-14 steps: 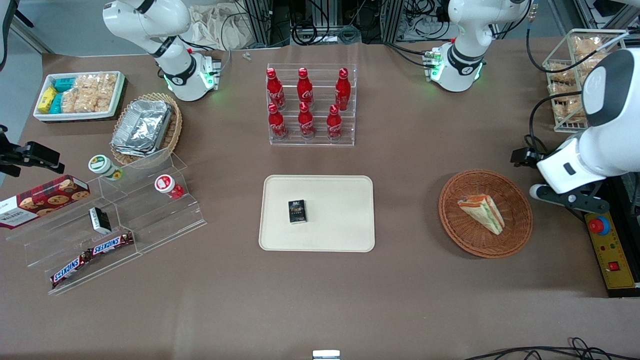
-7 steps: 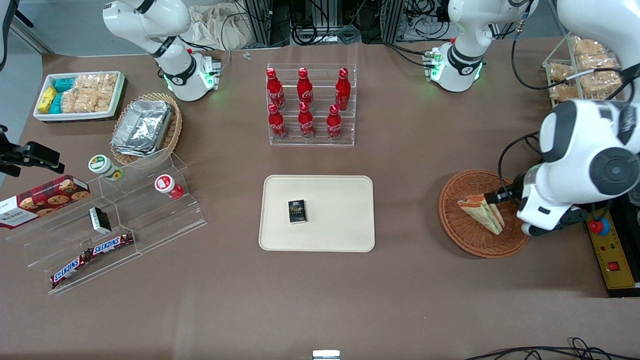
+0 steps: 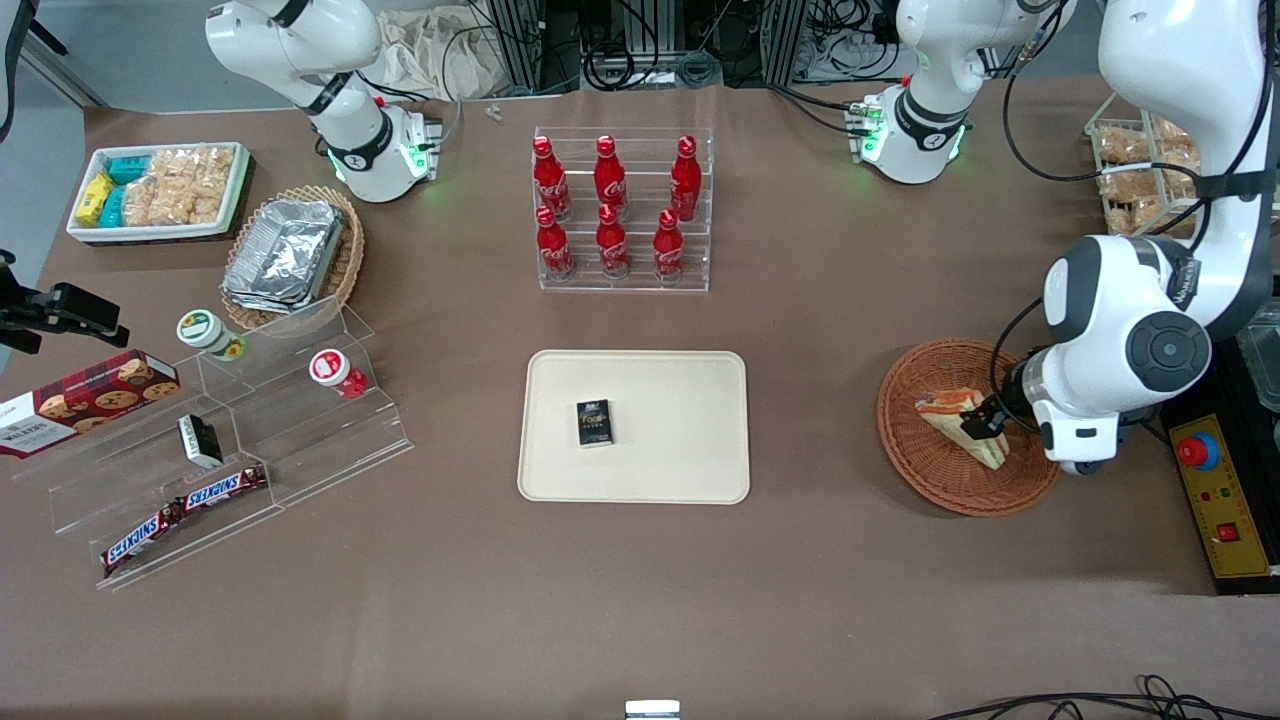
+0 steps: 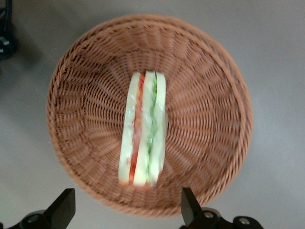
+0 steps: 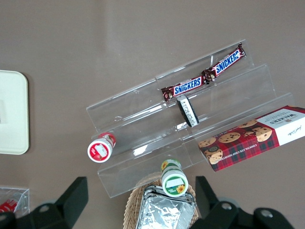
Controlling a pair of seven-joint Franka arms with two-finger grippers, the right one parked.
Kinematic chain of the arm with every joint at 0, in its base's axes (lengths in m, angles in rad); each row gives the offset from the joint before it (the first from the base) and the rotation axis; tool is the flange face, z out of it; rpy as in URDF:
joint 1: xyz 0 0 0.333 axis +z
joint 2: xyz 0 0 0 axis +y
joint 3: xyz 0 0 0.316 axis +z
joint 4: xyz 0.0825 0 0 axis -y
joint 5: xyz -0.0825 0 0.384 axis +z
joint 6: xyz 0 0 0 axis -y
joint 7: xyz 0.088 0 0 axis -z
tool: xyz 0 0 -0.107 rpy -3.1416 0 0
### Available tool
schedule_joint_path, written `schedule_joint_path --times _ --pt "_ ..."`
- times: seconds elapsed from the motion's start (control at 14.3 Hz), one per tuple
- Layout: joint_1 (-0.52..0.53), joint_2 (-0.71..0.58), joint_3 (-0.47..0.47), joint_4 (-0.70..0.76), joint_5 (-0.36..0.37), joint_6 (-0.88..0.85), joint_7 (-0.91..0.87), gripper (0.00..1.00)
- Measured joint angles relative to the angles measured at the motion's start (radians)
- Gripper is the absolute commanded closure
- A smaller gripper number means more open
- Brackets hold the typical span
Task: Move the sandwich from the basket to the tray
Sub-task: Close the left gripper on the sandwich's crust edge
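Observation:
The sandwich (image 3: pixel 943 410) lies in the round reddish-brown wicker basket (image 3: pixel 905 450), toward the working arm's end of the table. My left gripper (image 3: pixel 985 422) hangs just above the sandwich's end, partly covering it. In the left wrist view the sandwich (image 4: pixel 144 129) stands on edge in the middle of the basket (image 4: pixel 209 119), showing its red and green filling. The gripper (image 4: pixel 126 210) is open, its two black fingertips (image 4: pixel 64 210) wide apart over the basket's rim and holding nothing. The cream tray (image 3: pixel 680 455) lies at the table's middle.
A small black box (image 3: pixel 594 422) lies on the tray. A clear rack of red bottles (image 3: pixel 620 210) stands farther from the camera than the tray. A yellow control box (image 3: pixel 1225 500) sits beside the basket. A wire rack of snacks (image 3: pixel 1135 170) stands near the arm.
The left arm has swung in from the working arm's end of the table and come down over the basket. Its gripper now hangs over the sandwich. The sandwich has not moved.

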Motion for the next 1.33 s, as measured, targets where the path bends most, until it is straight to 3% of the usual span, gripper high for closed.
schedule_joint_path --times 0.35,0.91,0.98,1.05,1.12,1.19,1.26,1.33 --pt "0.003 0.02 0.007 -0.066 0.0 0.083 -0.125 0.0" --pt "0.003 0.03 0.025 -0.15 0.0 0.171 -0.181 0.0" --pt "0.003 0.036 0.025 -0.15 0.0 0.177 -0.192 0.1" --pt "0.003 0.044 0.025 -0.15 0.0 0.185 -0.207 0.31" --pt "0.002 0.052 0.024 -0.148 0.0 0.192 -0.23 0.63" --pt "0.0 0.061 0.023 -0.142 0.0 0.196 -0.261 0.87" --pt "-0.003 0.068 0.022 -0.135 0.0 0.2 -0.288 1.0" --pt "-0.005 0.072 0.022 -0.127 0.005 0.202 -0.307 1.0"
